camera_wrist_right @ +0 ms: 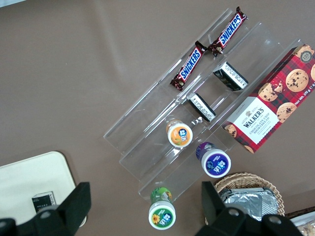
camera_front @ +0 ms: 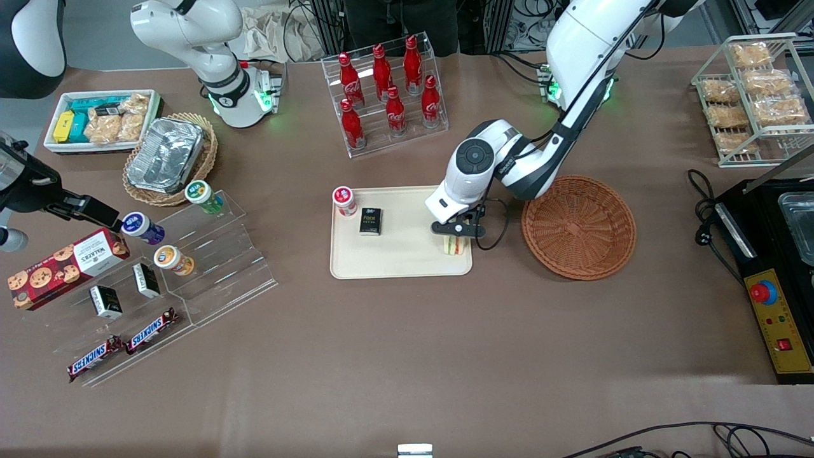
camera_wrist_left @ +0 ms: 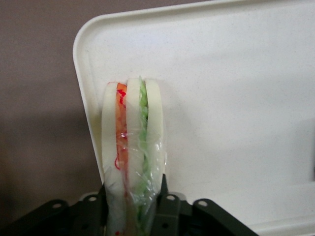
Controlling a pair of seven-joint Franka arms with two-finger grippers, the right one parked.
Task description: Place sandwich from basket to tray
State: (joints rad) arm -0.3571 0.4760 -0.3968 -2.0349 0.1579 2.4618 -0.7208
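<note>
Wrist view: gripper (camera_wrist_left: 132, 209) opening around sandwich (camera_wrist_left: 133, 167), standing upright on edge over tray (camera_wrist_left: 236, 88) right by its rim near basket (camera_front: 579, 227); once released here, likely to topple flat, perhaps over the rim onto the table.

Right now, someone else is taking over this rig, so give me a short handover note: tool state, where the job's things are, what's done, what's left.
Tool: the left arm's, over the tray's end nearest the basket, opening around the sandwich.
Sandwich: standing on edge, bread and filling layers vertical, over the tray's corner by the rim; whether it touches the surface cannot be told.
Basket: empty, on the table beside the tray, toward the working arm's end.
Also on the tray: a small black box and a red-capped cup.
Done: sandwich lifted out and carried to the tray.
Left: finish opening the tool, pull the arm away.
</note>
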